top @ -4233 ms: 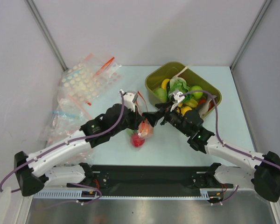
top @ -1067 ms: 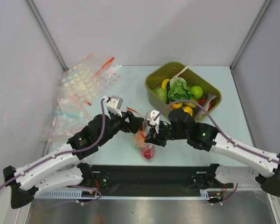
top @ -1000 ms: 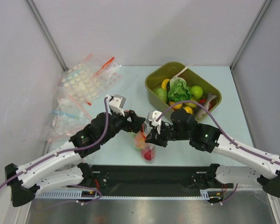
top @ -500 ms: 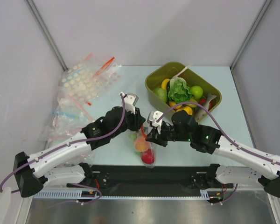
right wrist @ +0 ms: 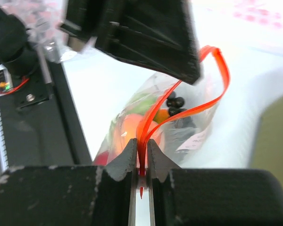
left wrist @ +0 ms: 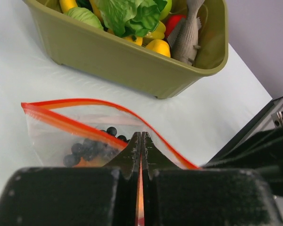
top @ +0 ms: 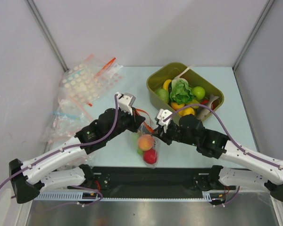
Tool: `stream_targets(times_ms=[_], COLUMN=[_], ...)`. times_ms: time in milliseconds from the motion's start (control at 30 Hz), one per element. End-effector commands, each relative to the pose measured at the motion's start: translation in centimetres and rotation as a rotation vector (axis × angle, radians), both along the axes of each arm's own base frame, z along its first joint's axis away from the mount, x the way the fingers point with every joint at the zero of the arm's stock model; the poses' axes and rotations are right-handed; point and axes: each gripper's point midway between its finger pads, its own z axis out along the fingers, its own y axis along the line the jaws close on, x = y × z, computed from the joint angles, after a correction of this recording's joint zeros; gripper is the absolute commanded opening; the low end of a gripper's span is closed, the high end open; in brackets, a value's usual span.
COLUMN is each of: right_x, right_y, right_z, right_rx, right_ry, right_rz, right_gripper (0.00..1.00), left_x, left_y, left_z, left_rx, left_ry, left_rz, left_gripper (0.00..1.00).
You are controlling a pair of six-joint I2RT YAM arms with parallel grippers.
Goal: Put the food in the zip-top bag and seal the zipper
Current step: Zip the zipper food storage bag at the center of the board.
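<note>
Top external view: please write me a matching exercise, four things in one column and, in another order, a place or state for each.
1. zip-top bag
2. olive-green tub
3. left end effector
4. dotted bags

A. at the far left corner of the table
B. shut on the zipper
C. holds lettuce and a grey fish
D. holds a peach-orange fruit and a red fruit

Pairs: 1-D, 2-C, 3-B, 4-A

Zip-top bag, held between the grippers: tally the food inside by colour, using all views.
Peach-orange fruit: 1
Red fruit: 1
Green piece: 1, mostly hidden
Dark berry cluster: 1
Total: 4 items visible in the zip-top bag; others may be hidden behind them.
</note>
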Motion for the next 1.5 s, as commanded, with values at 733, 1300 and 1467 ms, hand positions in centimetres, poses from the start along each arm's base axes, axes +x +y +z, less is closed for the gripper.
stream_targets(times_ms=[733, 1300, 1467], right_x=[1.7, 1.7, 1.3], right_y=[-0.6, -0.3, 0.0], right_z=[2.4, 2.1, 1.9], right_rx=[0.096, 0.093, 0.083], right_ry=[-0.071, -0.064, -0.057], right_rz=[-0.110, -0.107, -0.075], right_gripper=[0.00, 0.02, 0.01], left_x=[0.4, 0.4, 0.1], left_y=[-1.0, 0.3, 0.7], left_z=[0.1, 0.8, 2.0], left_rx=[-0.091, -0.086, -0.078], left_ry=[0.122, 0.070, -0.003], left_rz=[0.071, 0.096, 0.054], left_gripper=[0.68, 0.00, 0.31])
